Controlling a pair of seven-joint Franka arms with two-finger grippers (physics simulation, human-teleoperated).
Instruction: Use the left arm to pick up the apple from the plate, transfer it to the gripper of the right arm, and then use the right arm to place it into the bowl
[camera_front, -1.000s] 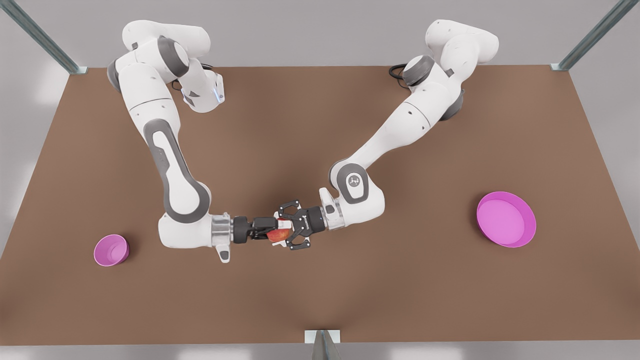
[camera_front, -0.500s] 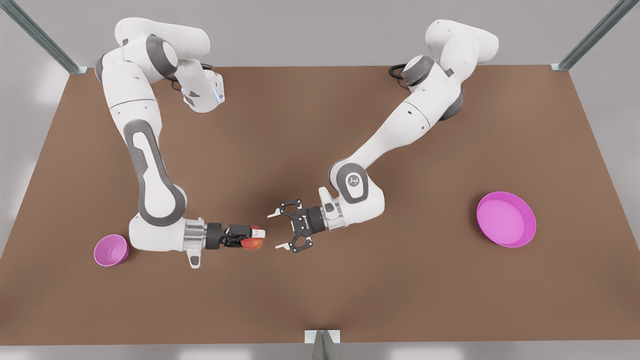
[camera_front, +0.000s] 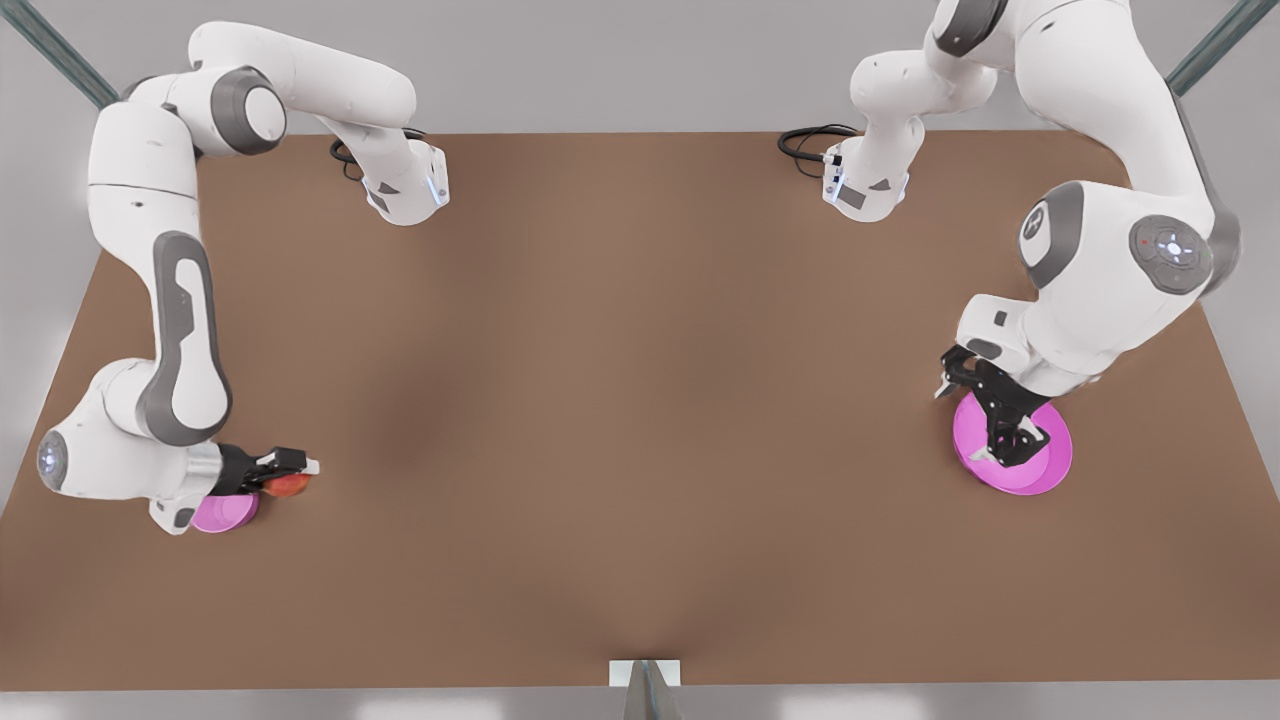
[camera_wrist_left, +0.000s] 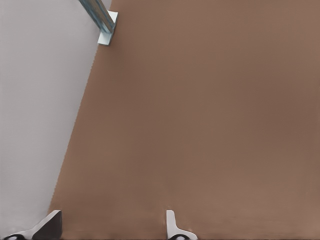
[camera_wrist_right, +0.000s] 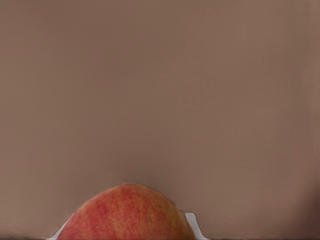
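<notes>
The apple (camera_front: 291, 486) is held in the right gripper (camera_front: 296, 476), at the front view's left, with the jaws closed on its sides. The right wrist view shows the red and yellow-orange skin of the apple (camera_wrist_right: 125, 213) between the white fingertips (camera_wrist_right: 193, 223), with bare desk (camera_wrist_right: 160, 90) beyond it. The apple hangs just beside the bowl (camera_front: 222, 514), near the rim and not yet over the opening; part of the bowl is hidden under the wrist.

Handling, as a judgement: the apple looks rigid, smooth and light for this gripper. A round, glossy body can roll or slip between flat pads, so the hold belongs across the widest part, pads opposite each other. It would probably tolerate a short drop into the bowl. The bowl is only slightly wider than the fruit, so the release should come with the apple centred above the opening.

The left gripper (camera_front: 1003, 430) is at the front view's right, above the plate (camera_front: 1050, 466), holding nothing. Its jaws stand wide apart, as the two fingertips (camera_wrist_left: 171, 222) in the left wrist view confirm. This arm waits.

Count:
- Apples: one.
- Bowls: one.
- Plates: one, with nothing visible on it.
- Arms: two, one gripper each.
- The desk (camera_front: 640, 400) carries no other loose object.
</notes>
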